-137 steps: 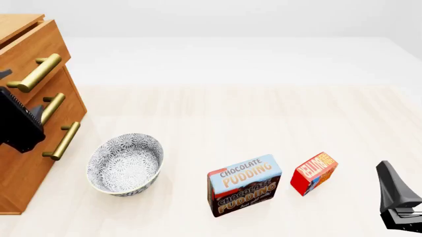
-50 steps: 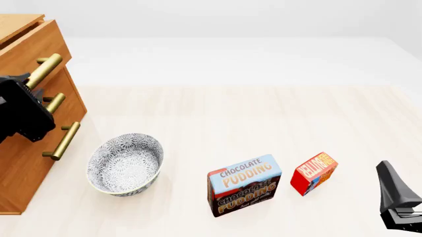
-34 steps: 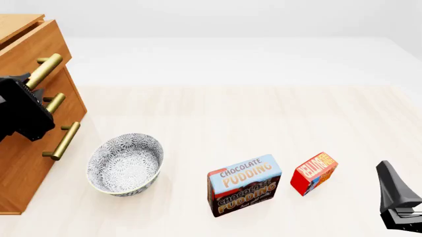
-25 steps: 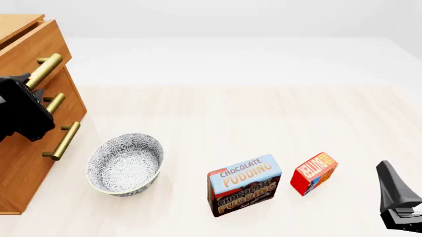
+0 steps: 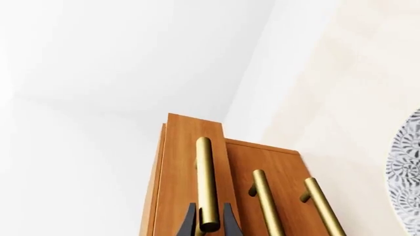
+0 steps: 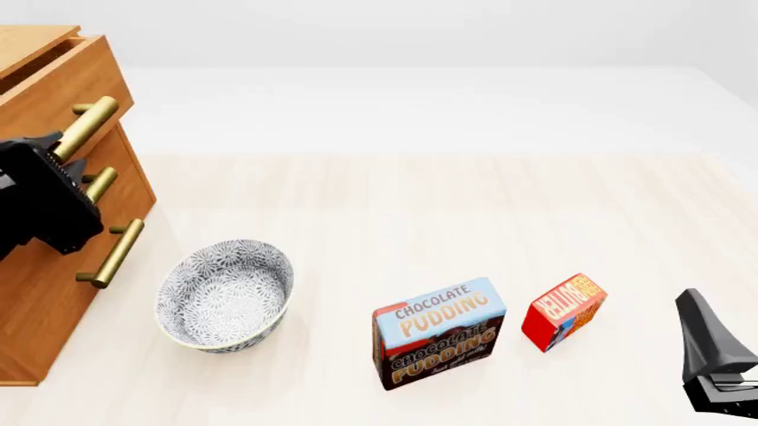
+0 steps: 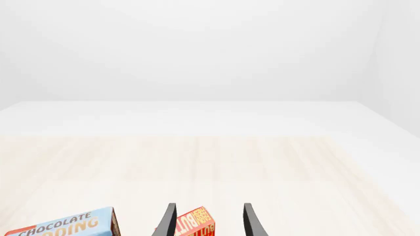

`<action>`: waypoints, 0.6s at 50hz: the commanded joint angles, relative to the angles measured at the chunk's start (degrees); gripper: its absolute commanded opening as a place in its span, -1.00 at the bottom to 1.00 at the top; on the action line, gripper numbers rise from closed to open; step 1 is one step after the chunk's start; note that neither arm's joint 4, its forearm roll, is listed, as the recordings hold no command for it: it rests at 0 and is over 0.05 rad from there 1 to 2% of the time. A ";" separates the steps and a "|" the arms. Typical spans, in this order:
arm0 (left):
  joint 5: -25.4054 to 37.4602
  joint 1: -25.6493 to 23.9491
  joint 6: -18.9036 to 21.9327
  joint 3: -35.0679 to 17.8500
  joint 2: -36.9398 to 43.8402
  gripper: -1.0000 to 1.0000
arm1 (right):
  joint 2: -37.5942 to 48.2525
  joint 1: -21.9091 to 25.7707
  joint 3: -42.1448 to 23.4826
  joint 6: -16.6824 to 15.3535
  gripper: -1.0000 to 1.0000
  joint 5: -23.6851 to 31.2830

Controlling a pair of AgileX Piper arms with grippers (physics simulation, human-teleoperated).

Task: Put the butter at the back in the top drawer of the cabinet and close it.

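cabinet (image 6: 53, 213) far left, bowl (image 6: 225, 295) beside it, pudding box (image 6: 439, 334) right of bowl, butter (image 6: 564, 311) rightmost

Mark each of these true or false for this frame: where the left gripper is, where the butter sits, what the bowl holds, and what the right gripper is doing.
1. The left gripper has its fingers on either side of the top drawer's handle. True.
2. The butter is inside the bowl. False: it stands on the table, beside the pudding box.
3. The bowl is empty. True.
4. The right gripper is shut on the butter. False: its fingers are spread and hold nothing.
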 commanded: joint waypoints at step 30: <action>0.57 -1.78 -0.09 1.25 1.01 -1.00 | 0.00 0.00 0.00 0.00 1.00 0.00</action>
